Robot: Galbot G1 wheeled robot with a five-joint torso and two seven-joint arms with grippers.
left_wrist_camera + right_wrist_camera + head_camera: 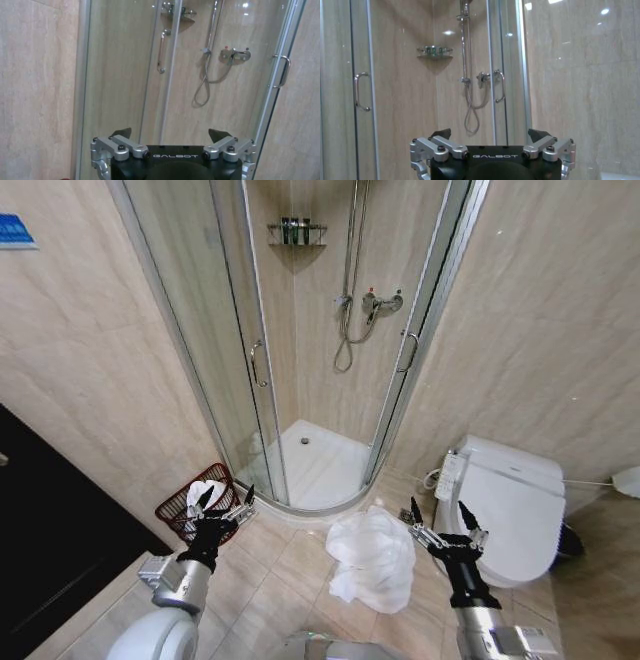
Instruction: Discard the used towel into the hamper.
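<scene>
Both grippers stand with their jaws spread wide and hold nothing. The left gripper [226, 499] hangs at the near left, just in front of the hamper [172, 512]; the right gripper [442, 514] hangs at the near right, in front of the toilet [510, 505]. In each wrist view the two dark fingertips stand well apart with only the shower wall between them: left gripper [170, 132], right gripper [490, 132].

The towel [372, 558], a crumpled white heap, lies on the tiled floor [270, 575] between the two arms, nearer the right gripper and apart from both. The hamper sits on the floor at the left, against the beige wall and just beside the shower enclosure [300, 340]. Something white already lies inside it; what it is cannot be told. The left gripper's fingers overlap the hamper's near rim, hiding part of it.

Farther off, the curved glass doors of the shower stand partly open, with a white tray [318, 460], a hose and mixer [372, 305], and a corner shelf [297, 232] holding small bottles. At the near left a dark surface is cut off by the frame.
</scene>
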